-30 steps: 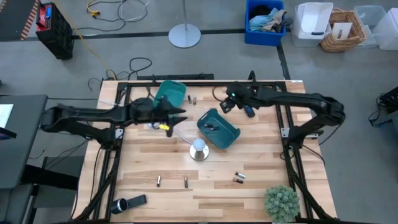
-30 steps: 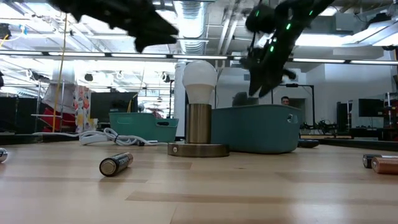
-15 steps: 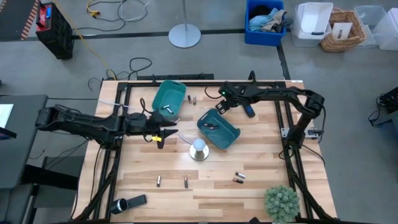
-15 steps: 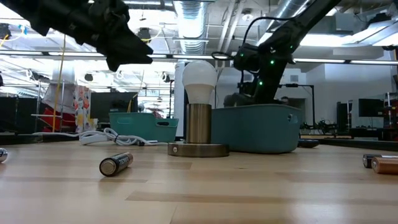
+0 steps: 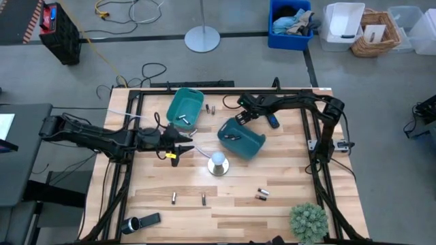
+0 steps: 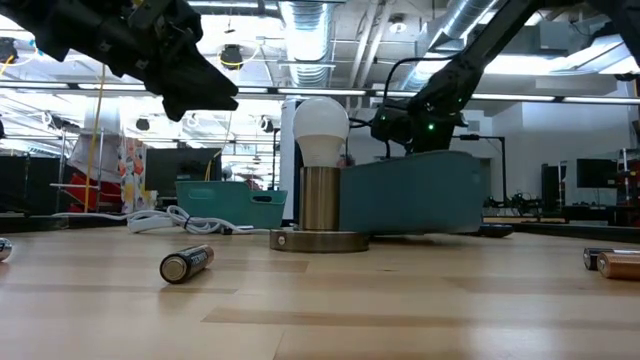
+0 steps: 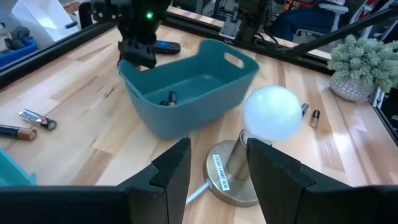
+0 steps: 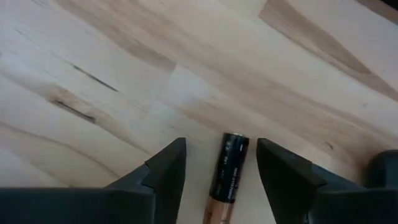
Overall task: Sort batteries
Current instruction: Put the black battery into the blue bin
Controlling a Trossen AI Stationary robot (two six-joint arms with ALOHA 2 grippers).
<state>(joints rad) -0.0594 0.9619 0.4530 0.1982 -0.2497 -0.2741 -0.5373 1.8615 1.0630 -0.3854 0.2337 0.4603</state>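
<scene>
The left gripper [image 5: 182, 145] hangs above the table [image 5: 272, 211] near its middle, left of the lamp [image 5: 218, 163], with its fingers spread and nothing between them. In the left wrist view the two dark fingers [image 7: 171, 174] stand apart, framing the lamp's brass base and white bulb [image 7: 272, 114].

The right gripper [image 5: 240, 118] is low at the far-left rim of the middle teal bin [image 5: 240, 141], and in the low view that bin [image 6: 412, 195] sits tilted, its near side lifted off the wood. The right wrist view shows its fingers [image 8: 163, 171] set apart with a battery [image 8: 229, 177] lying on the table between them — not touching either finger, so the jaws are wide and hold nothing.

A second teal bin [image 5: 185, 109] sits near the table's far edge, left of centre, with a battery [image 5: 184, 118] inside it. The tilted bin holds two, also seen from the left wrist view [image 7: 169, 98].

Other batteries lie loose: two [image 5: 210, 108] beside the far bin toward the far edge, two [image 5: 189, 198] well apart toward the near edge left of centre, and a pair [image 5: 261, 194] nearer the near-right corner by the small green plant [image 5: 308, 221]. A flashlight-like cylinder [image 5: 131, 224] and black bar [image 5: 151, 218] lie at the near-left corner.
</scene>
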